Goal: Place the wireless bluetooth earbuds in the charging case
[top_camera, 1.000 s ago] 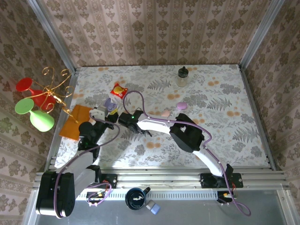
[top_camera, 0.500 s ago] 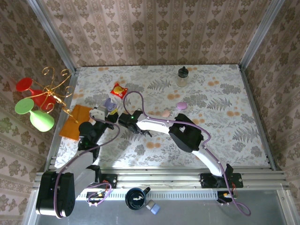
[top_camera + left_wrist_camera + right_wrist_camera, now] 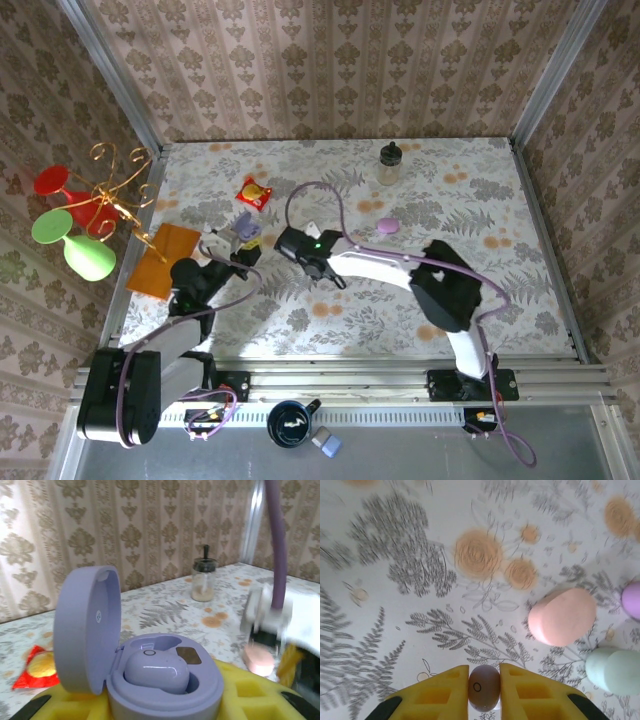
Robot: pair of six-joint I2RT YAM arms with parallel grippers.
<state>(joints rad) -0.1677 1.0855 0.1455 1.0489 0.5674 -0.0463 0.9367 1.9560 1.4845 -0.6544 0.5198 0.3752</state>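
— Where is the charging case?
— The lilac pebble-shaped plastic charging case (image 3: pixel 165 702) is clamped between the left fingers (image 3: pixel 245 692), with yellow foam pads pressed to either side. Its lid stands open and upright on the left of the wrist view.
— Anything inside?
— One rounded lilac plastic earbud (image 3: pixel 156 672) lies in the near socket. A second recess and a dark contact plate show behind it.
— And the other arm?
— The right fingers (image 3: pixel 445 692) are clenched on a tiny rounded pinkish-beige earbud (image 3: pixel 484 687) with a small ring mark, above the floral-patterned bench (image 3: pixel 395 605). It does not touch the surface.
— What lies nearby?
— A pink pebble-shaped case (image 3: pixel 562 616) sits ahead to the right, with a mint-green case (image 3: pixel 615 670) near it and the edge of a lilac one (image 3: pixel 632 600) beyond.
— And further off?
— A glass jar with a black lid (image 3: pixel 202 580) stands near the back wall. A red snack packet (image 3: pixel 35 667) lies to the left.
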